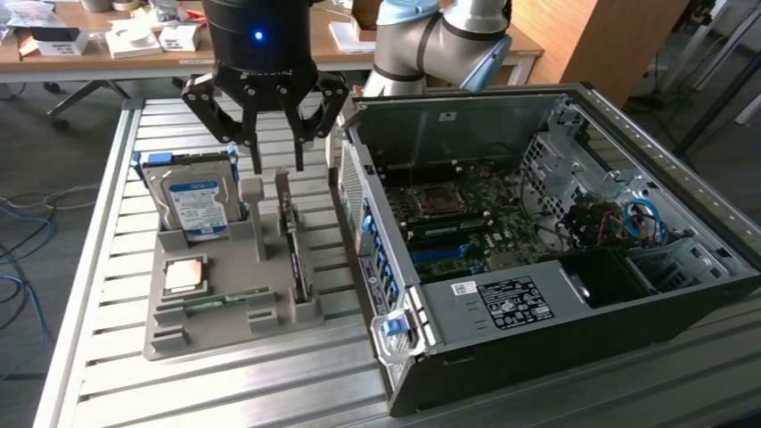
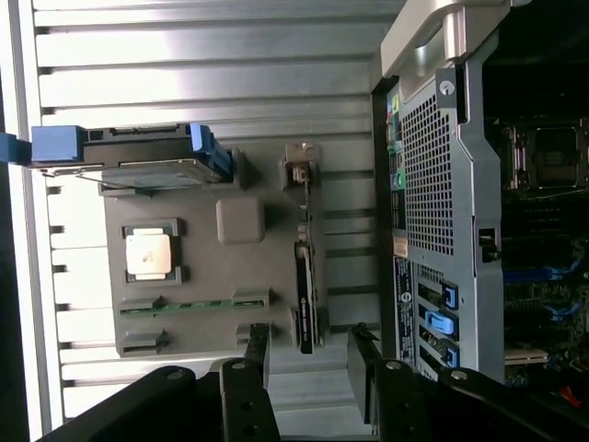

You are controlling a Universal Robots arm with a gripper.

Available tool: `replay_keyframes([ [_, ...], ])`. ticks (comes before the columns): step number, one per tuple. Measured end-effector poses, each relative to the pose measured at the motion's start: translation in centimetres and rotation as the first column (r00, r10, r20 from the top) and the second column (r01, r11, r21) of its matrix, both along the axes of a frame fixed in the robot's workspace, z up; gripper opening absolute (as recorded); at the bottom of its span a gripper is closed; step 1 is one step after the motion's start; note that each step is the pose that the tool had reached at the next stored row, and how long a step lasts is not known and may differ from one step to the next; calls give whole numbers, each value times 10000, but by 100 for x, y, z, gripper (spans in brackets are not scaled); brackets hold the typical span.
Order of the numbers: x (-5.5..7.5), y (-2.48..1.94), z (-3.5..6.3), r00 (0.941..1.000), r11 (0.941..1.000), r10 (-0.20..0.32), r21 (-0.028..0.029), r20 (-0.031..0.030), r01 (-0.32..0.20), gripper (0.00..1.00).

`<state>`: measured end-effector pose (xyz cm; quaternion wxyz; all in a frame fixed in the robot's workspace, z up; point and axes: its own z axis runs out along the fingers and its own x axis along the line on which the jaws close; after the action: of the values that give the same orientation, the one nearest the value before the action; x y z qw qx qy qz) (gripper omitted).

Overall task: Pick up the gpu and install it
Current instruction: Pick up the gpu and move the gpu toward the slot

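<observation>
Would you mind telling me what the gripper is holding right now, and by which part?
Nothing is held: the gripper hangs open above the gpu, which stands on edge in the grey tray.

A black multi-fingered pincer [image 1: 276, 165] hangs with its fingers spread apart over a grey plastic holder tray [image 1: 256, 312] on a slatted aluminium table [image 1: 238, 383]. A thin dark circuit-board card [image 1: 298, 263] stands on edge in the tray, just below the fingertips. Also in the tray are a boxy hard drive with a blue-and-white label [image 1: 196, 203], a square silver processor chip [image 1: 184, 276] and a narrow green memory stick [image 1: 214, 300]. An open black computer case [image 1: 535, 294] lies to the exterior view's right.
</observation>
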<state>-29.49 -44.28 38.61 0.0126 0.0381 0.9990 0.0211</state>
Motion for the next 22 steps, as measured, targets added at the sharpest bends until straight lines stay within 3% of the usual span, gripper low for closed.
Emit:
replay_keyframes([
  [22, 0, 0, -363, 10000, 10000, 0, 0, 0, 0, 47],
])
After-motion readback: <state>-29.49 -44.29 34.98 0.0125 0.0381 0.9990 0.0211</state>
